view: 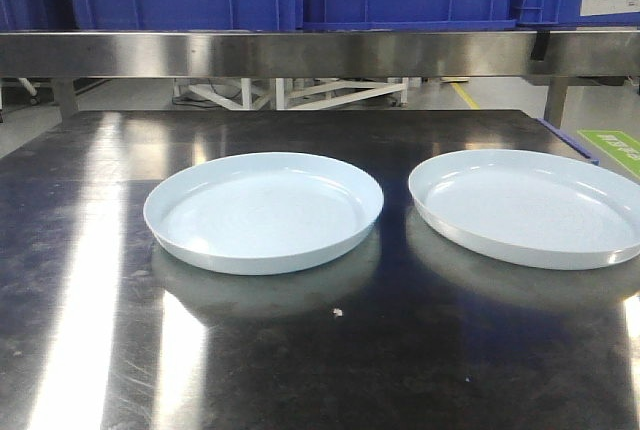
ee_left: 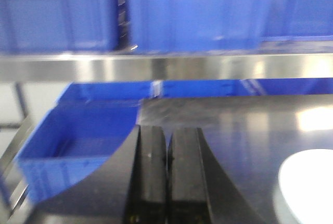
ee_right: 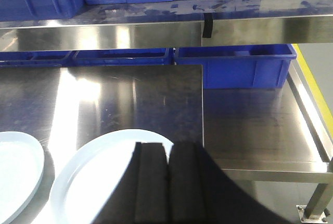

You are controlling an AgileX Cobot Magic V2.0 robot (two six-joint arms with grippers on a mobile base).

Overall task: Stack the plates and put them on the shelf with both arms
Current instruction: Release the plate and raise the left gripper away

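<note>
Your dark steel table [view: 80, 250] holds round pale-blue shallow plates, left plate [view: 263, 212] and right plate [view: 530, 205], unstacked. The left gripper [ee_left: 167, 182] and right gripper [ee_right: 167, 187] are pressed together, empty. Everything's left to do.

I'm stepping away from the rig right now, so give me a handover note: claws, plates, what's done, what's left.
Claws: left claw shut, empty; right claw shut, empty.
Plates: left-hand plate and right-hand plate, as the front view shows them, lie side by side, apart, on the steel table.
Done: nothing yet; the plates are not stacked.
Left: stack one plate on the other, then lift the pair with both arms onto the shelf.
</note>
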